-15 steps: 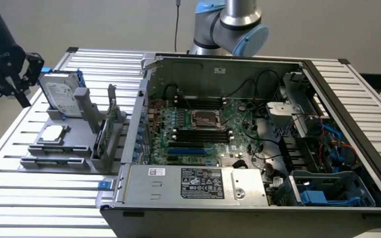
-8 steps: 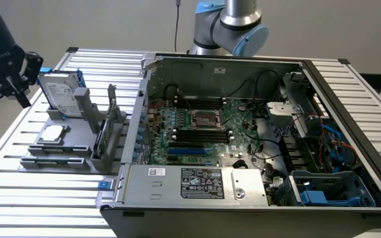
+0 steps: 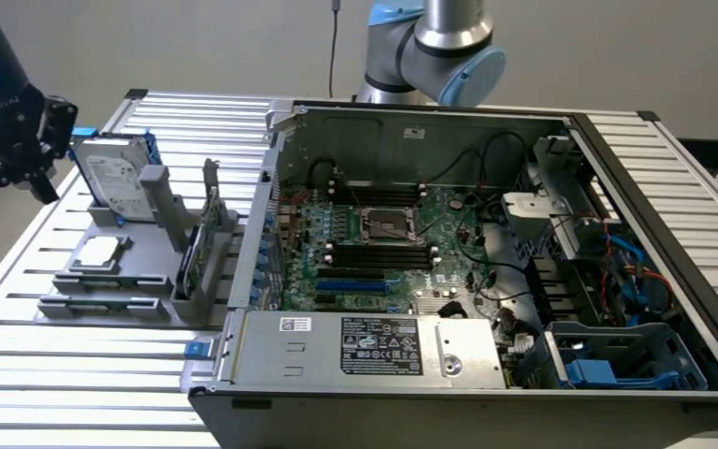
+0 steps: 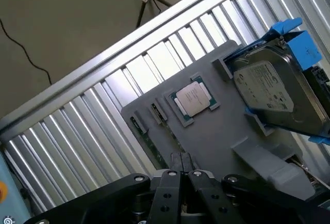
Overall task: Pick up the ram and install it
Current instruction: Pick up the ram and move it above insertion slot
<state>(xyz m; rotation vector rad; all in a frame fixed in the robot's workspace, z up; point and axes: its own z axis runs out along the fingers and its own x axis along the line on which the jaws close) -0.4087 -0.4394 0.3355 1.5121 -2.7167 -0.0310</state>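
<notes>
The ram (image 3: 190, 267) is a thin dark greenish stick standing on edge in a slot of the grey holder (image 3: 109, 281), at the exterior view's left of the open computer case. In the wrist view the ram (image 4: 150, 142) appears as a narrow green strip just ahead of the fingertips. My gripper (image 3: 16, 178) hangs above the table's far left edge, close beside the holder. In the wrist view my gripper (image 4: 180, 161) is shut, its fingers pressed together with nothing between them. Black memory slots (image 3: 381, 253) lie on the motherboard beside the processor socket (image 3: 381, 223).
The holder also carries a silver hard drive with blue brackets (image 3: 116, 178) (image 4: 276, 92) and a small square silver chip (image 3: 101, 251) (image 4: 193, 99). The case's walls (image 3: 265, 178), power supply (image 3: 366, 346) and cables surround the motherboard. The slatted metal table (image 3: 35, 355) lies beneath.
</notes>
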